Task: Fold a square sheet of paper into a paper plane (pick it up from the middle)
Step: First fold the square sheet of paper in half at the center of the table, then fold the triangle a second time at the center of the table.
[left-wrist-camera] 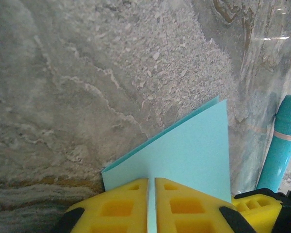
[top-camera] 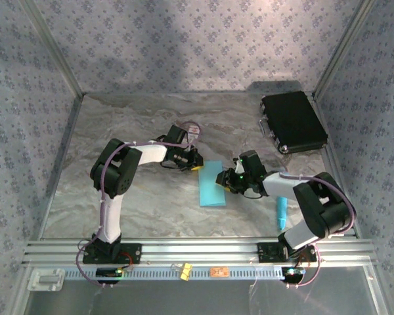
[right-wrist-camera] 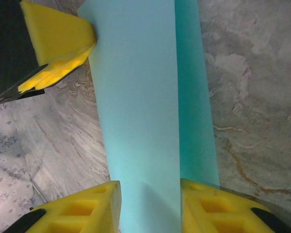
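Left fingers (top-camera: 197,167) clamp the square sheet of paper (top-camera: 213,186) at 11 o'clock; part-open right fingers (top-camera: 227,184) straddle it at 3 o'clock.

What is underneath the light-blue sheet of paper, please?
Under the sheet of paper a second layer of the same folded sheet shows along one edge, and below that the marbled table top. Anything directly beneath the paper is covered and cannot be seen.

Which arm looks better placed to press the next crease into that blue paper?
Probably the right. The right gripper straddles the paper with fingers apart, free to pinch; the left gripper is shut on the paper's edge, holding it.
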Robot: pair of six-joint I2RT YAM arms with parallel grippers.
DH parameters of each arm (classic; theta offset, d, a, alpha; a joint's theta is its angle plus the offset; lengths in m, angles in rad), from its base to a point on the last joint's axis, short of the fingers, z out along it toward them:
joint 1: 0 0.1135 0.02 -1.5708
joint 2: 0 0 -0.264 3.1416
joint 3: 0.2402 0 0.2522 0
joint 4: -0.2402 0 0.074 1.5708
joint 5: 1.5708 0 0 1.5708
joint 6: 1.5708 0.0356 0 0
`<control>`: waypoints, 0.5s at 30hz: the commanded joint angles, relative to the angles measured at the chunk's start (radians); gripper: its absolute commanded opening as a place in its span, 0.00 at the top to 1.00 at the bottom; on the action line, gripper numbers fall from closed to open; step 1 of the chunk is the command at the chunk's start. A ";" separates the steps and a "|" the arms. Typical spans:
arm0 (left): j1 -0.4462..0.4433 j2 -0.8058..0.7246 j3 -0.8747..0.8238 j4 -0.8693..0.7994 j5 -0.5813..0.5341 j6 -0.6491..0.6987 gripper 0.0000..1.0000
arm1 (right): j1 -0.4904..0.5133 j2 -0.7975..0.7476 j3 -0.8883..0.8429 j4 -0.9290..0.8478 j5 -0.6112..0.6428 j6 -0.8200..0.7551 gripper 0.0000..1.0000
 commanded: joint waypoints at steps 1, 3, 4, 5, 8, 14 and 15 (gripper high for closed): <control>-0.014 0.026 0.011 -0.073 0.008 0.027 0.87 | -0.009 0.021 0.001 0.024 -0.026 -0.026 0.67; -0.016 0.026 0.017 -0.078 0.012 0.028 0.87 | -0.013 0.028 -0.005 0.038 -0.031 -0.024 0.70; -0.016 0.024 0.019 -0.079 0.014 0.029 0.87 | -0.014 0.033 -0.006 0.045 -0.035 -0.025 0.71; -0.018 0.022 0.021 -0.079 0.013 0.029 0.87 | -0.014 0.037 -0.008 0.048 -0.037 -0.027 0.72; -0.021 0.014 0.027 -0.082 0.017 0.029 0.85 | -0.015 0.048 -0.005 0.035 -0.026 -0.035 0.76; -0.023 -0.016 0.052 -0.100 0.032 0.029 0.78 | -0.014 0.052 -0.011 0.046 0.018 -0.011 0.83; -0.024 -0.025 0.055 -0.103 0.031 0.032 0.74 | -0.013 0.051 -0.012 0.051 0.026 -0.002 0.86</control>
